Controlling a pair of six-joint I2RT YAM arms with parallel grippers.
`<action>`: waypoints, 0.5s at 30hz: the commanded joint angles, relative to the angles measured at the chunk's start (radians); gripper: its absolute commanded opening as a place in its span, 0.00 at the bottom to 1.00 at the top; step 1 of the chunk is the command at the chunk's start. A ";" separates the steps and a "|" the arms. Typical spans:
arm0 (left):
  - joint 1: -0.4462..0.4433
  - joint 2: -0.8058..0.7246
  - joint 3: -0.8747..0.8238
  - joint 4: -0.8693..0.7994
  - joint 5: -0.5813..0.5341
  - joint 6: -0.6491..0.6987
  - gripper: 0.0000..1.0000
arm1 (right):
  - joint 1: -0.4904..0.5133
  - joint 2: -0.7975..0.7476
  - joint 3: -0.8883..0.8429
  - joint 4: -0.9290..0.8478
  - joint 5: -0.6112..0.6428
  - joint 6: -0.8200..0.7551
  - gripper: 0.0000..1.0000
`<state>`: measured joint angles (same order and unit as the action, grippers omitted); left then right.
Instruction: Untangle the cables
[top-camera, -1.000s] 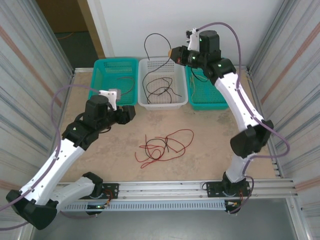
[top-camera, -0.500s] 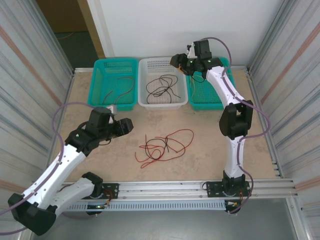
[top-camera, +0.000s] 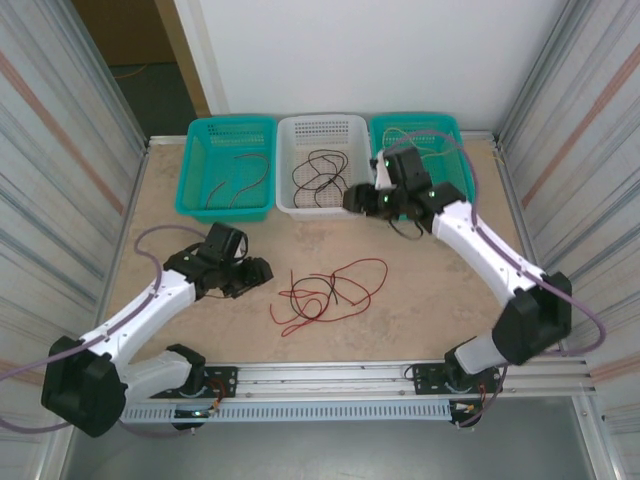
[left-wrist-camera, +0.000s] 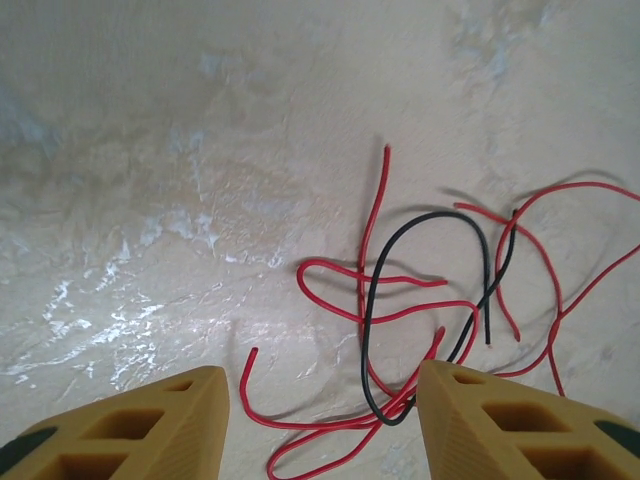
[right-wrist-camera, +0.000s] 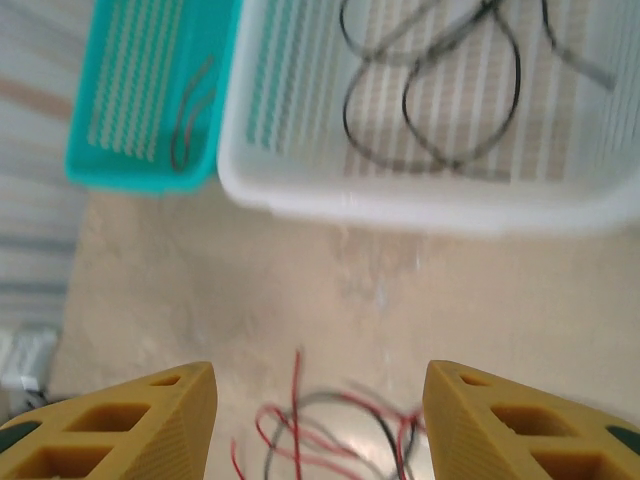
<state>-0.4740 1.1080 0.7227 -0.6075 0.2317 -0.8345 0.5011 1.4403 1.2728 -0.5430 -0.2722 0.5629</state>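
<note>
While both arms reach in over the tabletop (top-camera: 420, 300), a loose tangle of cables (top-camera: 326, 292) lies near its middle, with bare surface on every side. Ribbed metal walls (top-camera: 60, 180) close off the left and right edges, and a metal rail (top-camera: 330, 372) runs along the near edge. Three baskets stand side by side at the far edge: a teal basket (top-camera: 225, 212) on the left, a white basket (top-camera: 300, 208) in the middle and a second teal basket (top-camera: 415, 118) on the right.

Low over the tabletop, the left tool (left-wrist-camera: 320, 372) sits just left of the tangle, its fingers spread with nothing between them. Spread and empty too, the right tool (right-wrist-camera: 320, 368) hangs by the white basket's near rim, above the open strip between that basket and the tangle.

Within the tangle, several red strands (left-wrist-camera: 378, 210) lie flat in open loops that cross one another, their free ends pointing outward, and a black strand (left-wrist-camera: 368, 320) arches across them. More black cables (top-camera: 322, 170) coil in the white basket. Red cable (top-camera: 245, 175) lies in the left teal basket.
</note>
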 joint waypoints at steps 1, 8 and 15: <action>-0.036 0.049 -0.015 0.067 0.053 -0.059 0.52 | 0.058 -0.048 -0.140 -0.069 0.113 -0.006 0.55; -0.125 0.200 0.044 0.106 0.037 -0.055 0.50 | 0.159 -0.081 -0.308 -0.139 0.199 0.087 0.52; -0.156 0.274 0.093 0.097 0.039 -0.048 0.46 | 0.139 -0.065 -0.344 -0.201 0.195 0.203 0.54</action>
<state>-0.6178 1.3830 0.7757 -0.5121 0.2661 -0.8738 0.6388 1.3899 0.9394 -0.6880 -0.1062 0.6819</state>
